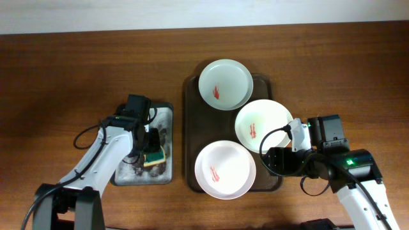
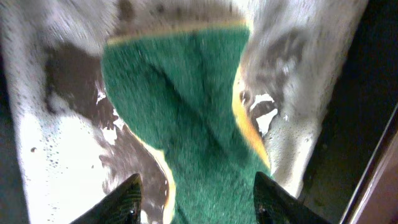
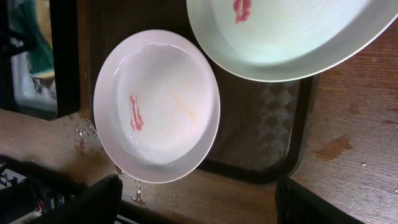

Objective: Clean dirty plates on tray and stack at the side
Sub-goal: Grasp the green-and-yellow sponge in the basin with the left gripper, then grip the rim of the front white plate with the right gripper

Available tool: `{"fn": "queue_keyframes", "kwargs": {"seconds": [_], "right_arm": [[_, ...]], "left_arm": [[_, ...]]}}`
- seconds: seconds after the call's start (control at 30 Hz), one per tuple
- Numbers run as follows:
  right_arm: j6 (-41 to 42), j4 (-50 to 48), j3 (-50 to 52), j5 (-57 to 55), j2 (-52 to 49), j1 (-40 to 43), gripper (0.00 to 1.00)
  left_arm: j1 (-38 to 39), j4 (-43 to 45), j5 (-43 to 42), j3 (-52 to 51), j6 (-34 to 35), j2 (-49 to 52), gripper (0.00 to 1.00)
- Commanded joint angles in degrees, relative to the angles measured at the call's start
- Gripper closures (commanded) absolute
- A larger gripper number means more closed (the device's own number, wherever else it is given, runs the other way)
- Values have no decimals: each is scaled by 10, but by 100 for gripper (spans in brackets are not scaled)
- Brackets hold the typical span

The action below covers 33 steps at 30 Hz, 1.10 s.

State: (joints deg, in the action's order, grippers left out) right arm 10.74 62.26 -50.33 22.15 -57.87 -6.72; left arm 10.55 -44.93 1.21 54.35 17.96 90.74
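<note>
left gripper (image 2: 199, 199) half open, closing on sponge (image 2: 186, 112) | right gripper (image 3: 200, 202) wide, empty | risk: lower-left plate (image 3: 155, 106) overhangs tray (image 3: 267, 130) rim, scrubbing may tip it

The left arm (image 1: 96, 158) rises from the bench's front left corner and reaches inward over the left half. Its wrist is bent, so the left gripper (image 1: 151, 145) points straight down. Its fingers (image 2: 129, 198) stand partly apart, jaws closing. The right arm (image 1: 354, 165) comes up from the front right corner, its forearm turned leftward, roughly along the front edge. The right gripper (image 1: 271, 160) points left toward the bench's middle. Its fingers (image 3: 87, 202) are spread wide.
</note>
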Motion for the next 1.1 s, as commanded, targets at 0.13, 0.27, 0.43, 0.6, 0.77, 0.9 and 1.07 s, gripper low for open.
{"fn": "queue_keyframes", "kwargs": {"seconds": [0.13, 0.27, 0.43, 0.6, 0.77, 0.9, 1.07], "right_arm": [[-15, 28, 2, 18, 3, 3, 20], [-15, 32, 4, 16, 2, 3, 20], [-14, -5, 49, 16, -7, 3, 22], [-8, -37, 70, 16, -37, 3, 28], [-8, -84, 70, 16, -99, 3, 40], [-8, -120, 70, 20, -189, -43, 45], [83, -200, 70, -53, -285, -125, 68]], "left_arm": [[2, 93, 12, -53, 65, 37, 73], [2, 78, 11, -47, 52, 41, 100], [2, -12, -1, 32, -49, -1, 100], [2, -56, -12, 69, -74, -59, 100], [2, -60, -101, 76, -98, -144, 100], [6, -73, -118, 78, -100, -212, 100], [35, -101, -118, 78, -99, -227, 100]]}}
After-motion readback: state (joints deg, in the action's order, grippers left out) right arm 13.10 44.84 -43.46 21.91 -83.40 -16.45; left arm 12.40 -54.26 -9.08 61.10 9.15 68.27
